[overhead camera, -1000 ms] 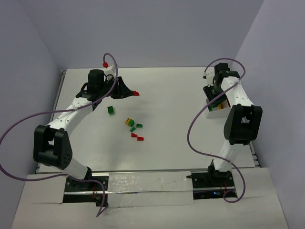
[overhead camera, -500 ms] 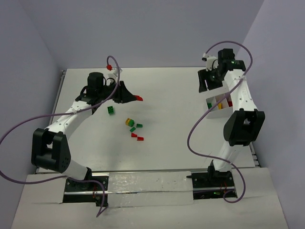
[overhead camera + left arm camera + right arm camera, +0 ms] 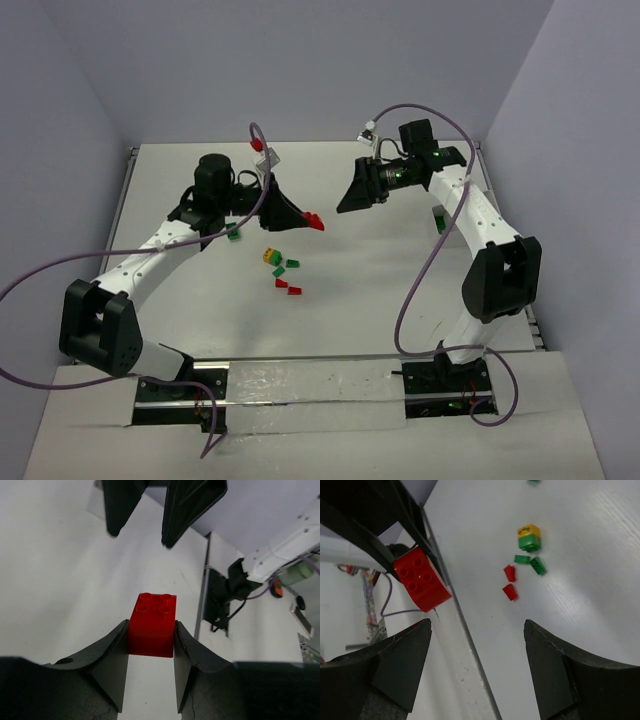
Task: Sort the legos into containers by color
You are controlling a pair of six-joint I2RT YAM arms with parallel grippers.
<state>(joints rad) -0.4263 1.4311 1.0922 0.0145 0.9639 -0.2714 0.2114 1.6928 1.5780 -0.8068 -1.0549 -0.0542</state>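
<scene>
1. Find the red brick (image 3: 152, 615) pinched flank to flank in the left gripper (image 3: 150, 635), studded end jutting past the fingertips, held above the table near its centre.
2. Note the right gripper (image 3: 477, 630) spread wide with nothing between the fingers, at 2 o'clock of that brick in the top view, mouth facing the studs (reads as a hand-over, judging by the poses).
3. Log the loose legos (image 3: 282, 268) on the table at 7 o'clock of the held brick: a yellow-on-green stack (image 3: 529, 536), two small greens, two small reds. Log one green brick (image 3: 232, 234) apart at 9 o'clock.
4. Cannot place the containers with confidence; possibly masked by the right forearm.
5. Recommend: square the right fingers over the jutting studded end, clear of the left fingertips. Close across the two free faces. Loosen the left pinch only once the right grip is firm. Avoid any twist, as so small and smooth a brick probably slips.
</scene>
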